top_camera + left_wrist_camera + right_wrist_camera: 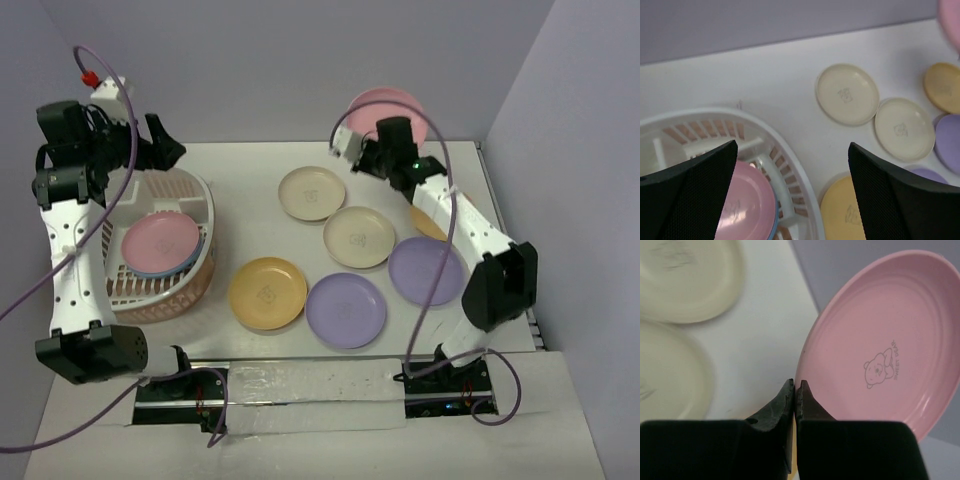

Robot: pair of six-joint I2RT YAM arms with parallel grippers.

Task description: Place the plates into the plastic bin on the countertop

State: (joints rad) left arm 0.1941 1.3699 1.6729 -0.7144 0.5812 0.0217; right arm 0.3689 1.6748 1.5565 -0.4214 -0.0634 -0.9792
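the left gripper [792, 146] hangs over the far rim of the plastic bin [207, 205], its fingers spread wide with nothing between them. inside the bin a pink plate [160, 240] lies on a blue plate [150, 272], of which only an edge shows. just right of the bin on the countertop [250, 170] lies a yellow-orange plate [267, 292], with a lilac plate [345, 310] close beside it on the side away from the bin. further right of the bin are a cream plate [312, 192] and a second cream plate [359, 236], then a second lilac plate [425, 270] and a second yellow-orange plate [428, 222], mostly hidden under the right arm. over the far edge of the countertop, the right gripper [795, 387] has its fingers pressed together, pinching the rim of a tilted pink plate [880, 340].
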